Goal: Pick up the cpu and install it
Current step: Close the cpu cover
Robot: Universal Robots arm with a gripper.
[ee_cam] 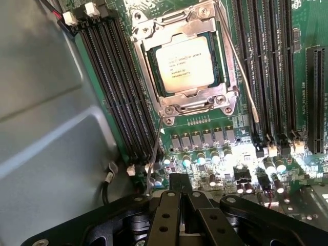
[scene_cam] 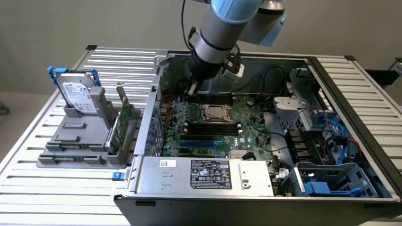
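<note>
1. The arm (scene_cam: 217,37) is seen reaching down from above into the open case (scene_cam: 251,209). It is tilted toward the exterior view's left, and the gripper (scene_cam: 193,88) is held low over the far part of the board (scene_cam: 251,139).
2. The jaws are pressed together, and nothing is seen pinched between them. In the wrist view the black fingers (ee_cam: 164,215) are laid side by side above a row of small capacitors (ee_cam: 201,157).
3. The cpu (ee_cam: 184,64) is seated flat in the socket near the middle of the board. It is apart from the gripper and is not touched.
4. The cpu is enclosed by a metal frame (ee_cam: 200,18), and a thin wire lever (ee_cam: 238,66) is run along one side of it.
5. Banks of long black memory slots (ee_cam: 120,87) are set on both sides of the socket. A grey case wall (ee_cam: 46,102) is found just beyond one bank, so little room is left there.
6. The cpu top is a dull pale metal square marked with fine print. The frame is shinier, with screws at its corners, and the board is green and densely populated.
7. At the near edge of the case a grey power supply (scene_cam: 207,175) with a black label is mounted.
8. Outside the case, at the exterior view's left, a hard drive (scene_cam: 78,96) is stood upright in a grey rack (scene_cam: 75,141) on the slatted table (scene_cam: 63,188).
</note>
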